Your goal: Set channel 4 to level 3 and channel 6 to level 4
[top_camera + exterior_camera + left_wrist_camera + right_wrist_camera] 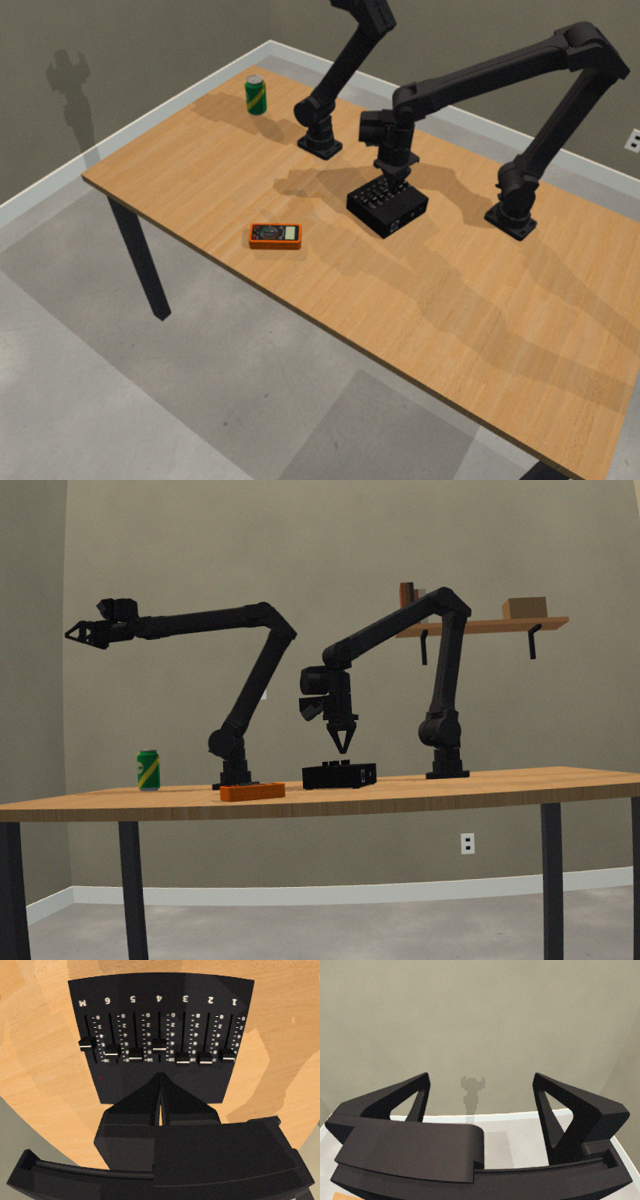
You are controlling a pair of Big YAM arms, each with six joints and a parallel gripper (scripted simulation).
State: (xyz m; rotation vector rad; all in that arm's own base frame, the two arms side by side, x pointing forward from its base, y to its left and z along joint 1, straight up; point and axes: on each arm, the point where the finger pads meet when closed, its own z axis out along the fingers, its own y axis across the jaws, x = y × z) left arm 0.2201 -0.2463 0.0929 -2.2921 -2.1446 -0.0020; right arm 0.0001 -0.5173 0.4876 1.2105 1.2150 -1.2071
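The black lighting desk (387, 205) sits mid-table and also shows in the exterior view (338, 775). In the left wrist view (161, 1036) its faders read M, 6, 5, 4, 3, 2, 1 from left to right. The channel 4 cap (159, 1046) sits higher than its neighbours. The channel 6 cap (110, 1054) sits low in its slot. My left gripper (394, 186) (341, 749) (160, 1078) is shut and empty, pointing down a little above the desk, in line with channel 4. My right gripper (69, 632) (481, 1078) is open and empty, raised high, facing the wall.
A green can (255, 94) stands at the table's far corner. An orange multimeter (275, 235) lies near the front edge, left of the desk. The two arm bases flank the desk. A wall shelf (480, 624) hangs behind.
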